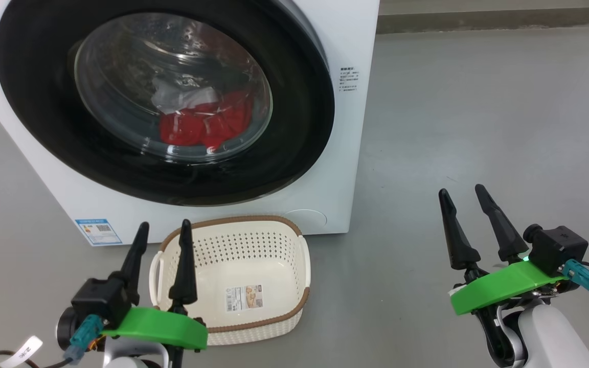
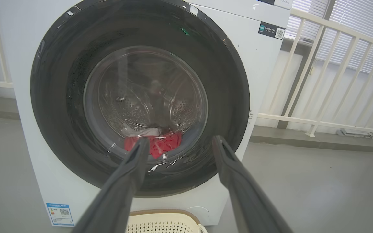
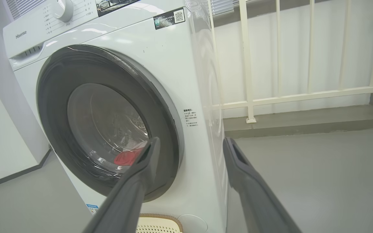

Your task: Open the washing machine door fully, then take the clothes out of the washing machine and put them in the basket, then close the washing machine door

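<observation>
You're on grey floor (image 1: 478, 102), white railing (image 3: 248, 64) past the washing machine (image 1: 343, 168). Its door (image 1: 34, 102) is shut on red clothes (image 1: 207, 125), basket (image 1: 304, 266) just in front. Your left gripper (image 1: 165, 224) and right gripper (image 1: 460, 189) hover spread, empty.

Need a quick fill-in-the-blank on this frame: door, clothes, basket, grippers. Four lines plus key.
1. The large round door with a glossy black rim on the white front-loading washing machine is ____.
2. The soft fabric clothes behind its glass are mostly bright ____.
3. The cream perforated plastic basket with a brown rim stands on the grey floor, ____ of clothes.
4. The left gripper and right gripper are both ____, holding nothing.
Missing words: closed; red; empty; open.
</observation>
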